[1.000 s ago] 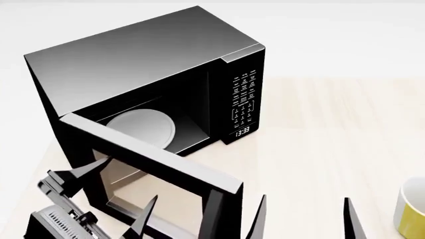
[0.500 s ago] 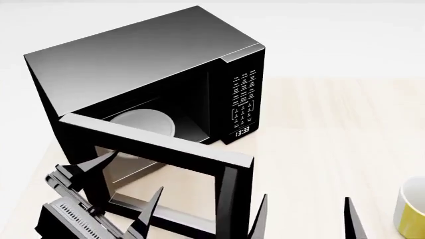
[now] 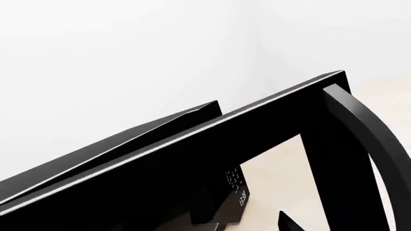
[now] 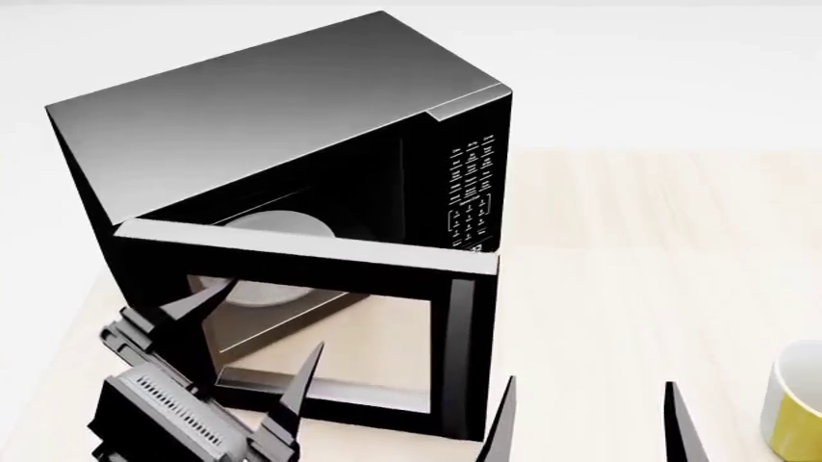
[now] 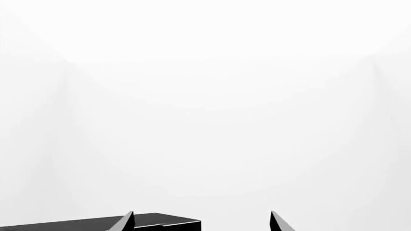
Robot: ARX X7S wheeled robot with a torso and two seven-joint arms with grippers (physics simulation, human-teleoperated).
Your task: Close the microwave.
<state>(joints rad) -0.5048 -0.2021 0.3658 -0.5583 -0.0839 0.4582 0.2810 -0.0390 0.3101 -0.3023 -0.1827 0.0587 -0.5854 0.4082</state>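
Against the microwave (image 4: 283, 125) door, the left gripper (image 4: 264, 346) presses, spread.

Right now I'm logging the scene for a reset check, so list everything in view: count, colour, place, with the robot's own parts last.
microwave: one, black with a grey top, far left of the table, keypad on its right face.
door: one, black with a glass window, swung partly open toward the robot, hinged at the microwave's left.
handle: one, black, curved, at the door's free edge.
turntable plate: one, white, inside the cavity, partly hidden by the door.
mug: one, yellow, near right edge, cut off by the frame.
table: one, light wood.
left gripper: open, at the door's outer face.
right gripper: open, low centre-right, holding nothing.
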